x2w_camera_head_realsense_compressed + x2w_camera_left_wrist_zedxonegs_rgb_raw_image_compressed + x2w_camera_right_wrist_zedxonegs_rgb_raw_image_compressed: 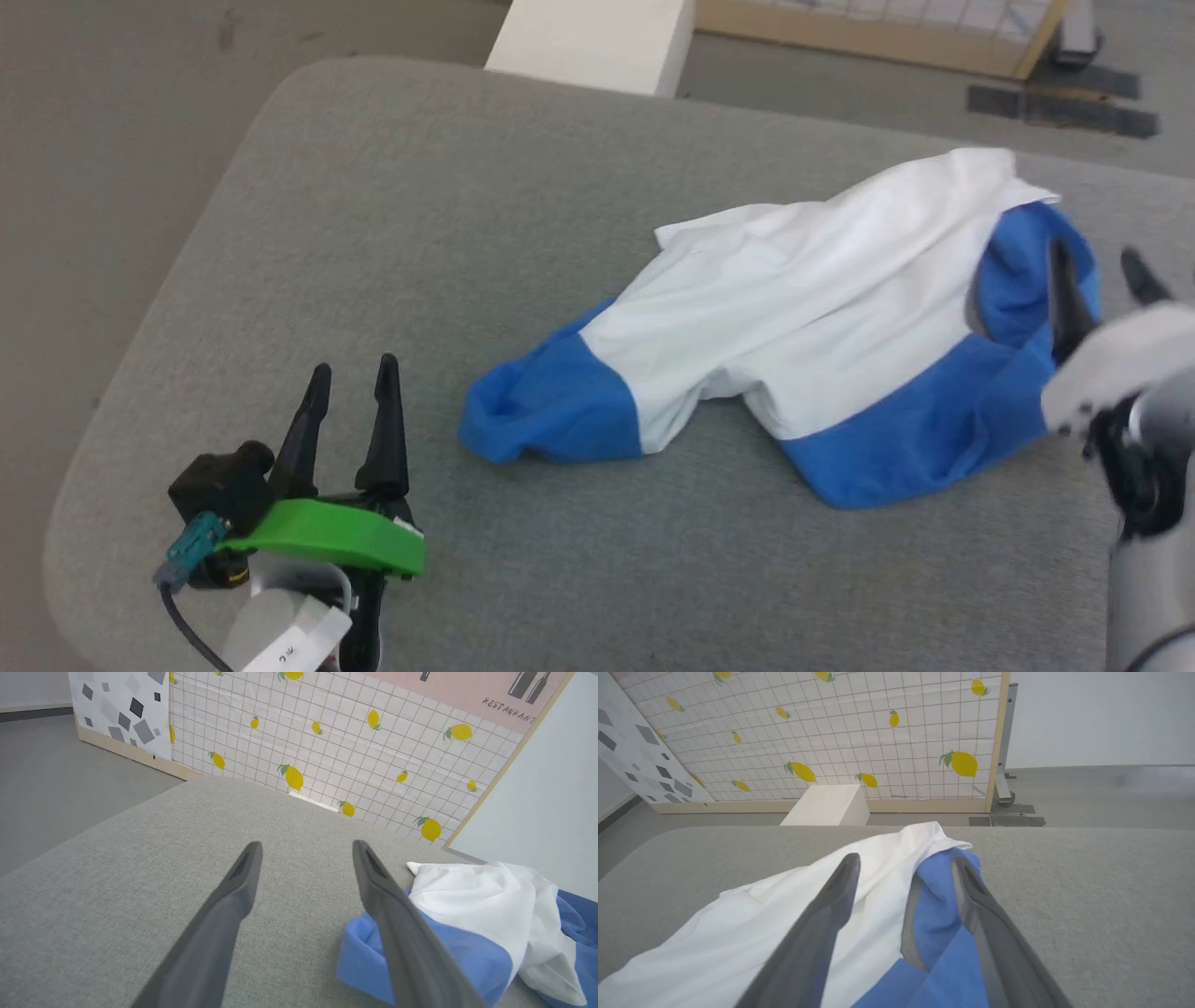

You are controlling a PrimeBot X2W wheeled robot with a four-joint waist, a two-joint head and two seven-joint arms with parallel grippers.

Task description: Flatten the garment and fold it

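Flattening step: garment [794,308] lies crumpled. Left gripper [353,366] jaws apart, empty, near blue sleeve [546,411]. Right gripper [1092,250] jaws apart over other blue end, grips nothing. Next, likely: pinch both ends, spread outward.

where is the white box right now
In the head view the white box stands at top centre, just beyond the grey cushion's far edge, up-left of the garment.
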